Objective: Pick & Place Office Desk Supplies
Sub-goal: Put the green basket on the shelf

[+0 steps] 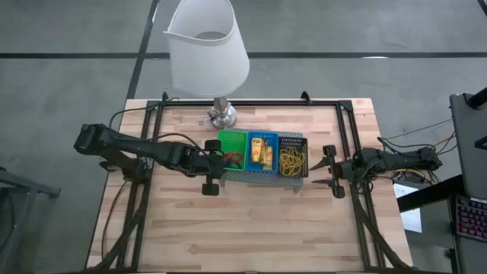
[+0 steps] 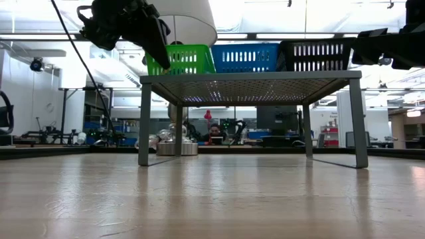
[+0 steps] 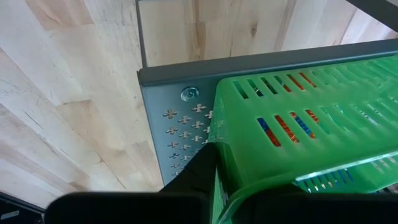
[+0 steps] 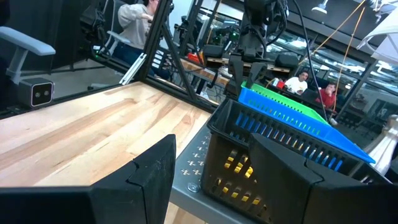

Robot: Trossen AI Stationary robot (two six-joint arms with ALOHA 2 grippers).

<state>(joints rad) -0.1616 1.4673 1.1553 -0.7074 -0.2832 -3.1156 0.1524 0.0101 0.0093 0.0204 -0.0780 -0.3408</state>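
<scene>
green bin (image 1: 232,141) | blue bin (image 1: 262,150) | blk bin (image 1: 293,154) slotted | tray (image 2: 252,86) grey, perforated | lamp (image 1: 207,49) wht

Green bin (image 1: 232,142), blue bin (image 1: 262,150), black bin (image 1: 292,157) side by side, upright.

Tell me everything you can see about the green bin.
The green bin is a small slotted plastic basket, upright at the left end of a row with the blue bin and black bin on the grey mesh tray. Red and blue loops show through its slots. The left pincer is shut on its wall.
</scene>
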